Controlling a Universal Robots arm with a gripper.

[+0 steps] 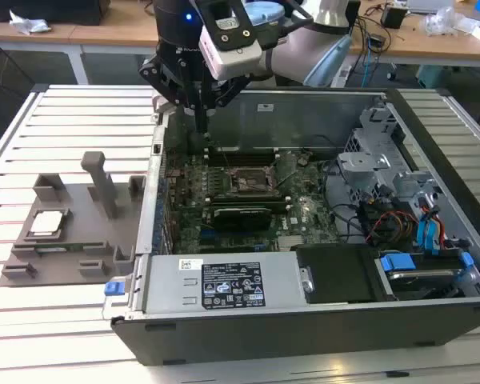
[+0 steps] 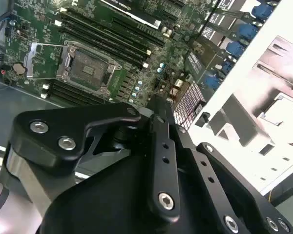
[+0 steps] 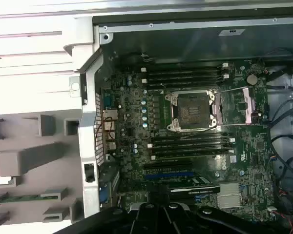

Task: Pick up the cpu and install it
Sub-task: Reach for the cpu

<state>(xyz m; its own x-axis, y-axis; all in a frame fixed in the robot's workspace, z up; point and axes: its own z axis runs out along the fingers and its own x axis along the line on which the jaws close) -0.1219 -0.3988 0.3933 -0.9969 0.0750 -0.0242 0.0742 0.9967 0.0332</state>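
Right now the cpu (image 1: 48, 223) is lying flat, pale top up, in a recess of the grey fixture tray (image 1: 104, 256) on the slatted table (image 1: 32, 144), at the exterior view's left, just outside the pc case (image 1: 320, 320); nothing is touching it; the gripper (image 1: 201, 122) is hanging well apart from it, over the far-left part of the motherboard (image 1: 188, 228) inside the case, jaws pressed together w/ nothing btwn them; the socket (image 3: 193, 111) is sitting bare, its metal frame (image 3: 237, 105) lying flipped open beside it.
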